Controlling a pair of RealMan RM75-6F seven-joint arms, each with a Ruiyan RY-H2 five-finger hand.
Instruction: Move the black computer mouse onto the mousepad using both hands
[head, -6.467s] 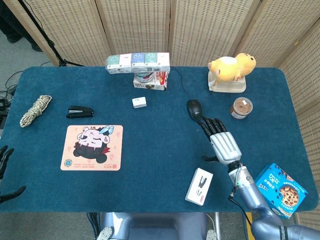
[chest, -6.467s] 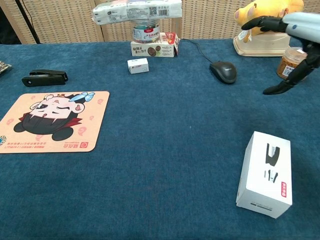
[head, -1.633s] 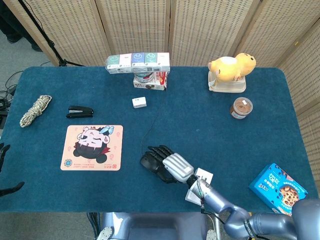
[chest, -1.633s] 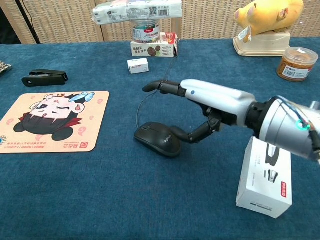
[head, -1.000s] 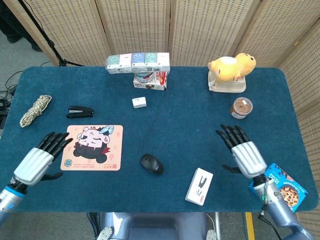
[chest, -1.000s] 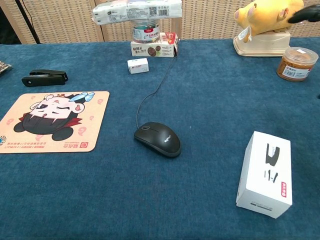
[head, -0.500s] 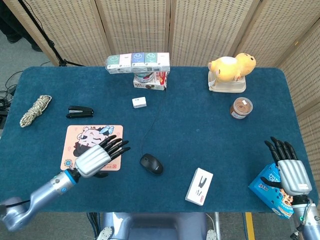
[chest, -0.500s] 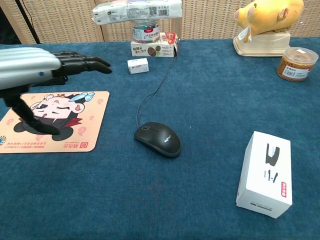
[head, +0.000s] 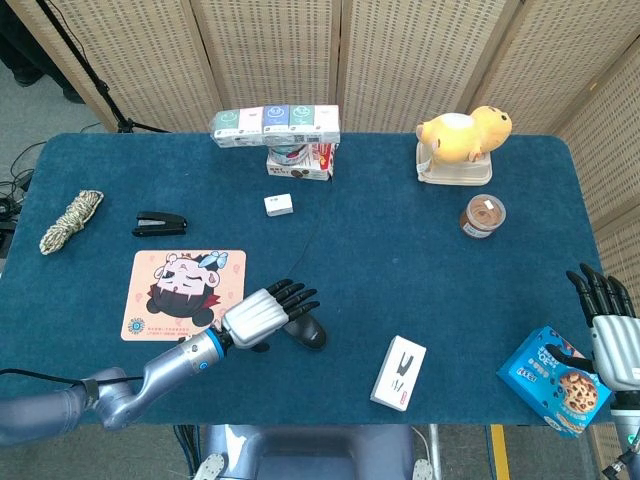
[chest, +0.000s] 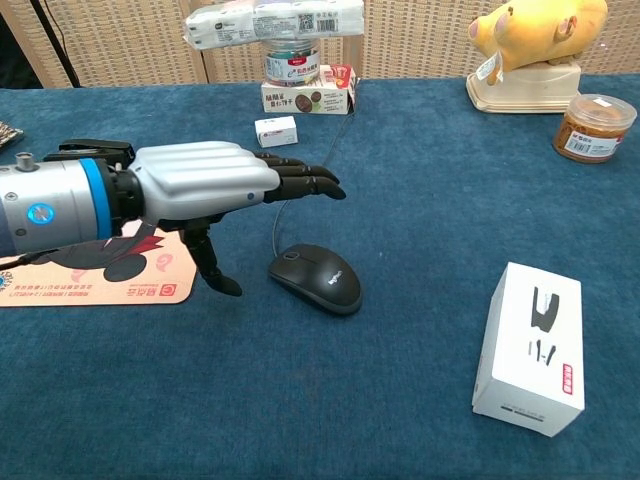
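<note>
blue table — wicker screens behind | left hand spread, empty, above mouse | right hand spread

No word or number can be read with certainty anywhere. The mousepad carries a line of small characters along its near edge, too small to make out. The printed labels on the stacked boxes and the jar are likewise illegible.
</note>
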